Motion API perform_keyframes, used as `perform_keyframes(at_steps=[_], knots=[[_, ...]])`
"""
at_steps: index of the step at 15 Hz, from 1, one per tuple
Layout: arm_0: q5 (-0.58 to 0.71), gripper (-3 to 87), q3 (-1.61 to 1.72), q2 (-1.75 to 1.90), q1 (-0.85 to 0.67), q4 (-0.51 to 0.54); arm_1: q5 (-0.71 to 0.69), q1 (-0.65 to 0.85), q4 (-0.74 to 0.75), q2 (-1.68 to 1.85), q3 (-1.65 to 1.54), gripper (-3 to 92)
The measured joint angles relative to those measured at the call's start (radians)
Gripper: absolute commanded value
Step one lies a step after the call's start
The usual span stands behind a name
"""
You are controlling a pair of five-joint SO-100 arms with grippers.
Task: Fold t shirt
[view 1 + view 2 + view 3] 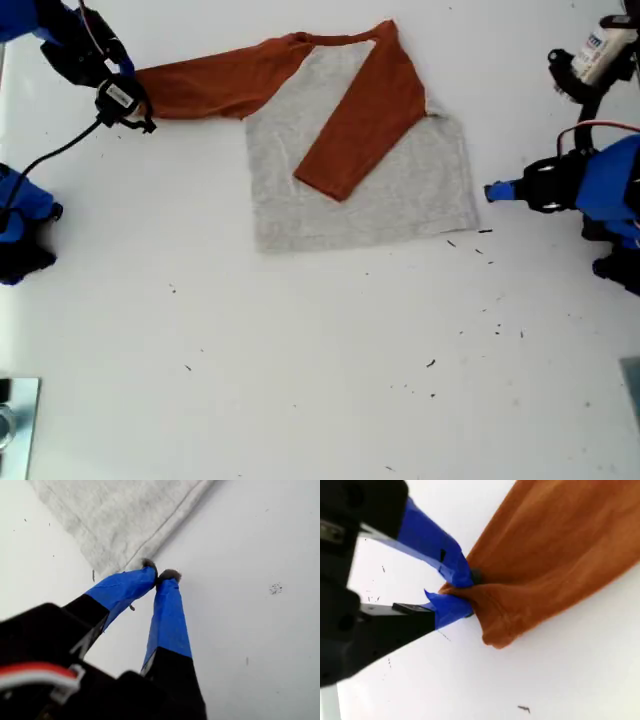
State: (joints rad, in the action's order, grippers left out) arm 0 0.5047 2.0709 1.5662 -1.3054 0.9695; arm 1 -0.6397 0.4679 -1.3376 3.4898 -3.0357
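The t shirt (pixel 360 170) has its outstretched sleeve's cuff pinched by my second claw (pixel 462 594); my first claw (pixel 161 574) sits closed, empty.

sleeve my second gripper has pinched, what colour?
Rust-orange sleeve, clearest in the second wrist view, clamped by my second gripper.

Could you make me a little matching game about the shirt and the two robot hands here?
Things:
1. Outstretched rust-orange sleeve of the grey t shirt
2. Other rust-orange sleeve
3. My first hand
4. My second hand

States:
A. Folded across the grey body
B. Shut, empty, just off the shirt's corner
C. Pinched near its cuff
D. Clamped on orange cloth

Pairs: 1-C, 2-A, 3-B, 4-D
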Motion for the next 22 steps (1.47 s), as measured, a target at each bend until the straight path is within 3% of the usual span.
perform_keyframes(at_steps=[4,6,9,12,14,15,16,17,18,19,22], knots=[[0.000,-0.3,-0.071,0.071,-0.002,0.115,0.000,0.000,0.000,0.000,0.000,3.5],[-0.014,-0.3,-0.163,0.195,0.051,0.245,0.000,0.000,0.000,0.000,0.000,3.5],[-0.051,-0.3,-0.518,0.230,0.216,0.440,0.000,0.000,0.000,0.000,0.000,3.5],[-0.106,-0.3,-0.911,0.123,0.482,0.502,0.000,0.000,0.000,0.000,0.000,3.5],[-0.135,0.6,-1.071,-0.006,0.655,0.486,0.008,0.000,0.000,0.000,0.000,3.5],[-0.135,26.1,-1.091,-0.052,0.715,0.439,0.009,0.000,0.000,0.000,0.000,3.5],[-0.126,38.7,-1.098,-0.089,0.758,0.368,0.009,0.000,0.000,0.000,0.000,3.5],[-0.098,27.7,-1.103,-0.121,0.801,0.287,0.012,0.000,0.000,0.000,0.000,3.5],[-0.017,9.0,-1.114,-0.130,0.857,0.199,0.015,0.000,0.000,0.000,0.000,3.5],[0.069,0.1,-1.120,-0.127,0.925,0.132,0.017,0.000,0.000,0.000,0.000,3.5],[0.161,-0.3,-1.120,-0.100,1.032,0.078,0.018,0.000,0.000,0.000,0.000,3.5]])
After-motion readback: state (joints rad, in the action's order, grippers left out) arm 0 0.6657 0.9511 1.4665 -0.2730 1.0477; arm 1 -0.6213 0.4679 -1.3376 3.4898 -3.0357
